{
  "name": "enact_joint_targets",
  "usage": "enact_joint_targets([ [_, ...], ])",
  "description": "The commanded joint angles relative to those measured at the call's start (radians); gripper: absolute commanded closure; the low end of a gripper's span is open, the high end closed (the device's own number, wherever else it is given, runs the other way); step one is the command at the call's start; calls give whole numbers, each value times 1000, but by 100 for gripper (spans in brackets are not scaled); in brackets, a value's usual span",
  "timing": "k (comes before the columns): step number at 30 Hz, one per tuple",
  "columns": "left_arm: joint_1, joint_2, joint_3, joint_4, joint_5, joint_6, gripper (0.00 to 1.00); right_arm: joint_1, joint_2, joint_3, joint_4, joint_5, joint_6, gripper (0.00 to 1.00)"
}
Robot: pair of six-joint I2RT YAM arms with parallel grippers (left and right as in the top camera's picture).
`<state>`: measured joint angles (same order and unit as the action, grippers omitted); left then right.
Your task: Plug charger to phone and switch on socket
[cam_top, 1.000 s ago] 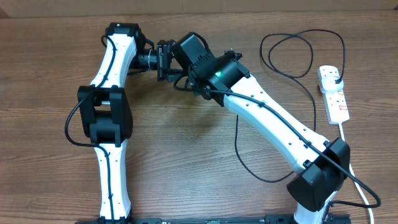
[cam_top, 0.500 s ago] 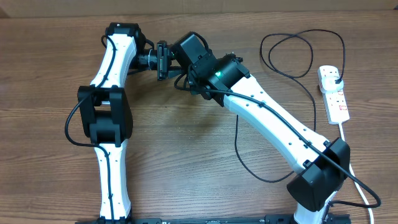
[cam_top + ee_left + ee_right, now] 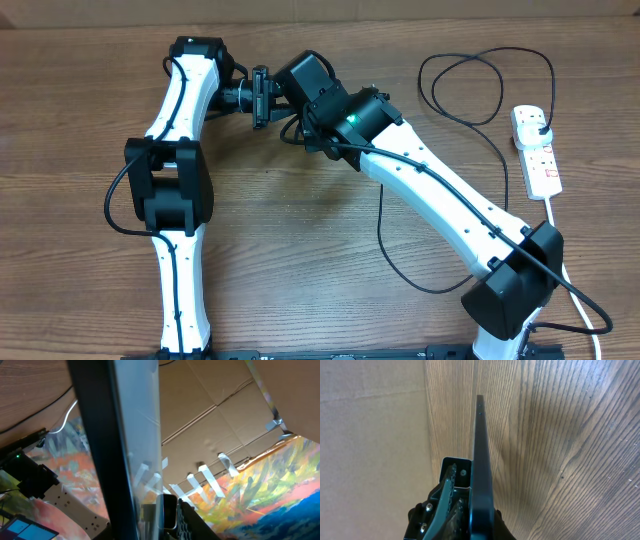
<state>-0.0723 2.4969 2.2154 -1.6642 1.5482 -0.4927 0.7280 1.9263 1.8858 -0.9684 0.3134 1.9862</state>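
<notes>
Presently: wood-grain worktop [image 3: 300, 250], cardboard wall [image 3: 370, 435]; right end effector [image 3: 464, 487] clamps phone [image 3: 481, 450] edge-on; left end effector [image 3: 254, 97] state indeterminable.

Left arm [image 3: 178, 110], right arm [image 3: 440, 190]: white links, black joints, black cables [image 3: 116, 192]; green LED [image 3: 351, 121]; right tool [image 3: 465, 487] black, silver screws [image 3: 427, 507].

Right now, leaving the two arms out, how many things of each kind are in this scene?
Phone: 1
Black cable: 1
Power strip, white cord attached: 1
Total: 3
</notes>
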Motion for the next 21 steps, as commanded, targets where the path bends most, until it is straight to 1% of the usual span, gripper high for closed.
enact_joint_targets([
  [1, -6, 1, 25, 0, 13, -5, 75, 3, -19, 34, 6, -5, 7, 91],
  [2, -6, 1, 25, 0, 13, -5, 76, 3, -19, 34, 6, -6, 7, 91],
  [4, -6, 1, 25, 0, 13, -5, 88, 3, -19, 34, 6, -6, 2, 87],
  [6, -6, 1, 25, 0, 13, -5, 96, 4, -19, 34, 6, -10, -23, 75],
  [8, -6, 1, 25, 0, 13, -5, 96, 4, -19, 34, 18, -9, -85, 58],
  [9, -6, 1, 25, 0, 13, -5, 96, 4, -19, 34, 18, -9, -93, 57],
  [11, -6, 1, 25, 0, 13, -3, 96, 4, -20, 34, 16, -9, -111, 53],
  [13, -6, 1, 25, 2, 12, -1, 96, 3, -24, 34, 14, -9, -161, 48],
  [14, -6, 1, 25, 7, 12, 9, 96, 0, -32, 34, 14, -8, -220, 40],
  [15, -6, 1, 25, 12, 12, 17, 96, -4, -40, 34, 14, -8, -264, 35],
  [16, -6, 1, 25, 43, 12, 48, 96, -19, -67, 34, 13, -9, -375, 27],
  [17, -6, 1, 25, 61, 12, 63, 96, -24, -77, 34, 13, -8, -416, 25],
  [18, -6, 1, 25, 101, 11, 100, 96, -38, -104, 34, 13, -8, -519, 21],
  [19, -6, 1, 25, 128, 11, 125, 96, -50, -125, 34, 8, -9, -588, 18],
  [21, -6, 1, 25, 186, -34, 188, 96, -84, -173, 34, -25, -10, -679, 13],
])
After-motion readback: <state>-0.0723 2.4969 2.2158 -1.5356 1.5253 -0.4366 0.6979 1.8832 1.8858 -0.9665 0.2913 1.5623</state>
